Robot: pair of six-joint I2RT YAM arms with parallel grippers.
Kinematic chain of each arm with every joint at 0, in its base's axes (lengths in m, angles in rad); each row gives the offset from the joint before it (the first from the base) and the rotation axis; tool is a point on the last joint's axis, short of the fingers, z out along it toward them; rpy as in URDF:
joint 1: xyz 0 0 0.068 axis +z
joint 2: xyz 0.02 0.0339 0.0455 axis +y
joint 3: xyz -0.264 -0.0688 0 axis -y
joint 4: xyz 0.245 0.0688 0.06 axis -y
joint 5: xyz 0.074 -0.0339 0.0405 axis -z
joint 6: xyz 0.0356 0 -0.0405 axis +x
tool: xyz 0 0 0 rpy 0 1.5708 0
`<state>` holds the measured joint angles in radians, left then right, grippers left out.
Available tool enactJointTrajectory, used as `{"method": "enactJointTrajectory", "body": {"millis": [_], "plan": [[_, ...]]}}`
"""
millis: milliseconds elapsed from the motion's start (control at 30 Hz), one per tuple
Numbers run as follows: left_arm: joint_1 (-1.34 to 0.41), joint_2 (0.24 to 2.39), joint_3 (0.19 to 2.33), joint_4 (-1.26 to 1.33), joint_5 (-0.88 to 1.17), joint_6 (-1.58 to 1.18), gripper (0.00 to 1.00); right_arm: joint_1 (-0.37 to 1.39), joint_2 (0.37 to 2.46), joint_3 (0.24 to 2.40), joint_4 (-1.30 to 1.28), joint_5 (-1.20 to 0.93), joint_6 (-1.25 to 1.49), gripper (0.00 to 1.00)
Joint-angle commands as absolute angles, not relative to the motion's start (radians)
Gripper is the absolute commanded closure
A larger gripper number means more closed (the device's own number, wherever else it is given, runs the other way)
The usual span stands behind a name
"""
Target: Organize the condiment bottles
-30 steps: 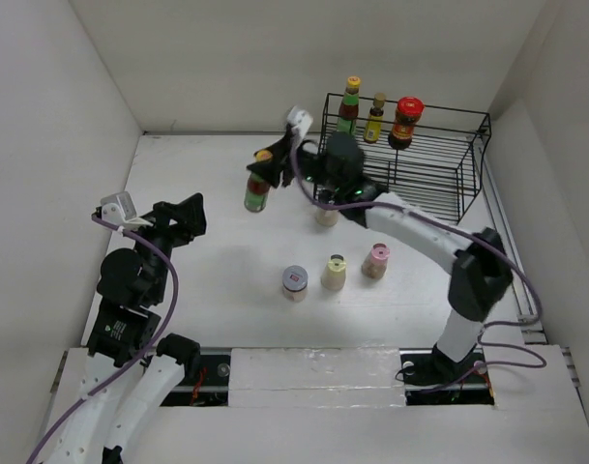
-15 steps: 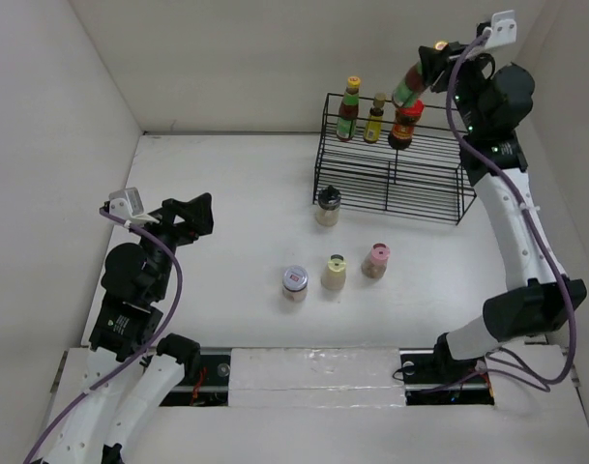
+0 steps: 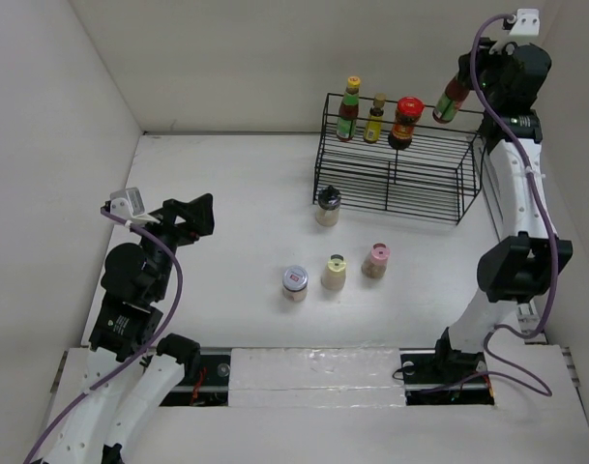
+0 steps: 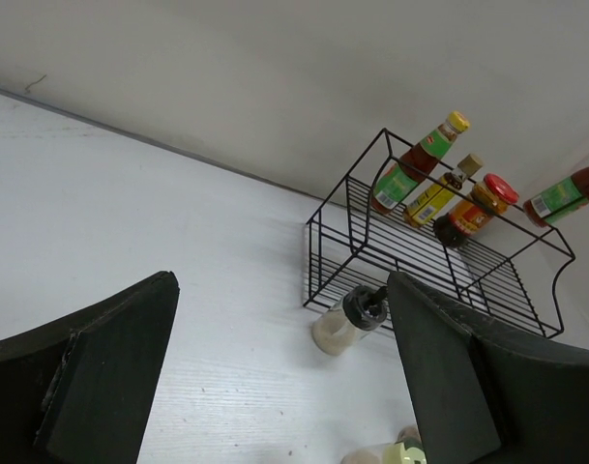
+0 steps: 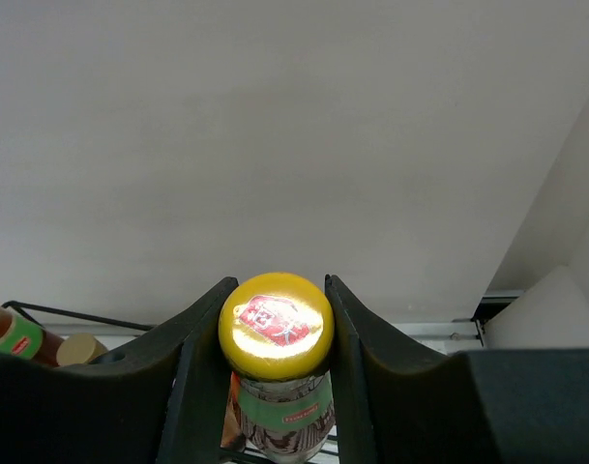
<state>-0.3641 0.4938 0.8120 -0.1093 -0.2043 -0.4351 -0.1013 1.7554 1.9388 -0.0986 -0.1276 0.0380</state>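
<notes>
My right gripper point(image 3: 462, 81) is high at the back right, shut on the yellow cap of a dark sauce bottle point(image 3: 449, 102) that hangs tilted over the right end of the black wire rack point(image 3: 425, 184). The right wrist view shows the fingers of this gripper point(image 5: 276, 329) pressed to both sides of the cap, with the bottle point(image 5: 280, 414) below. The rack's top shelf holds a yellow-capped bottle point(image 3: 349, 104), a small tan-capped bottle point(image 3: 374, 118) and a red-lidded jar point(image 3: 406, 122). My left gripper point(image 3: 203, 217) stands open at the left, with nothing in it point(image 4: 275, 387).
On the table stand a grey-capped shaker point(image 3: 327, 206) just in front of the rack's left corner, a silver-lidded jar point(image 3: 294, 282), a cream shaker point(image 3: 334, 273) and a pink-capped shaker point(image 3: 375, 260) in a row. White walls close in the back and both sides.
My right arm has swung the sauce bottle from the middle of the table up and across to above the rack's right end. The left gripper has shifted slightly to the right.
</notes>
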Motion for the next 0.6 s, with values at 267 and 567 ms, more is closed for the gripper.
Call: {"method": "enactJointTrajectory", "body": {"millis": [267,567], "plan": [[-0.359,0.495,0.830,-0.067,-0.189,-0.425,0.15,-0.135,1.776,2.054,0.031,-0.123,0.046,0.75],[-0.359,0.505,0.830,-0.067,-0.178,-0.425,0.15,-0.135,1.809,1.948,0.021,-0.146,0.046,0.75]]}}
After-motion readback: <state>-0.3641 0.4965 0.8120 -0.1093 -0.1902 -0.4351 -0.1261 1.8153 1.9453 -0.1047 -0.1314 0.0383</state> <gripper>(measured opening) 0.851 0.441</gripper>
